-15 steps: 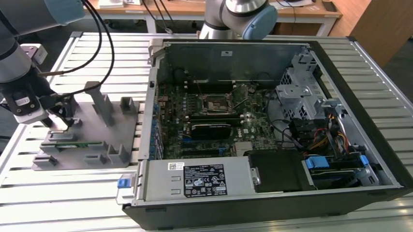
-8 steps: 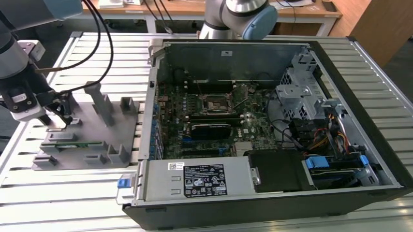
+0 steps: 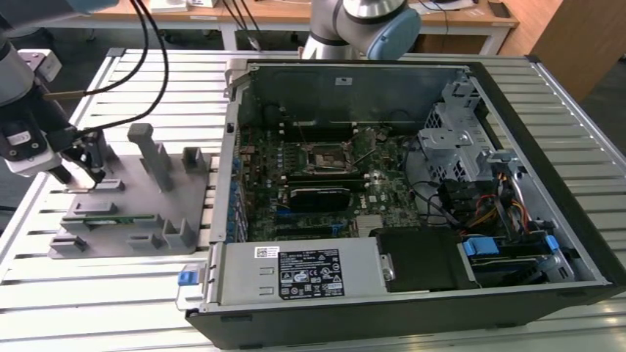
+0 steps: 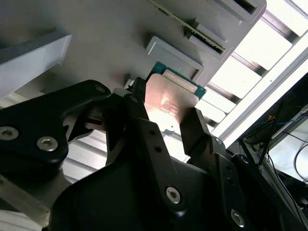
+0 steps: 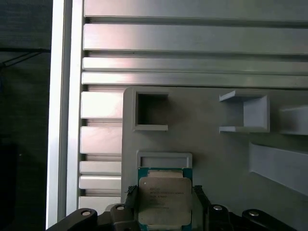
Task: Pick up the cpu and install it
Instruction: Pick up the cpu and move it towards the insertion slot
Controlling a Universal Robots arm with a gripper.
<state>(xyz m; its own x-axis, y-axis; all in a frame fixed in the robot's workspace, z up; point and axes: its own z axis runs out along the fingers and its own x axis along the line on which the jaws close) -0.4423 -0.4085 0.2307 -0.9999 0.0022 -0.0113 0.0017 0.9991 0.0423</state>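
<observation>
The jaws pinch the cpu (image 5: 165, 198) by two opposite edges, its flat metal top facing up, low over the grey fixture plate (image 5: 221, 159) on the slatted tabletop (image 3: 137, 290). The black socket (image 3: 323, 158) inside the open computer case (image 3: 547, 169) lies well apart, toward the exterior view's right. Upright fixture posts (image 3: 157, 165) stand between; the room above looks free

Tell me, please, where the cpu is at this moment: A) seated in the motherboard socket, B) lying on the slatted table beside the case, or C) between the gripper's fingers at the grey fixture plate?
C: in both wrist views the cpu sits between the fingers of the gripper, over the grey fixture plate, outside the computer case.
</observation>
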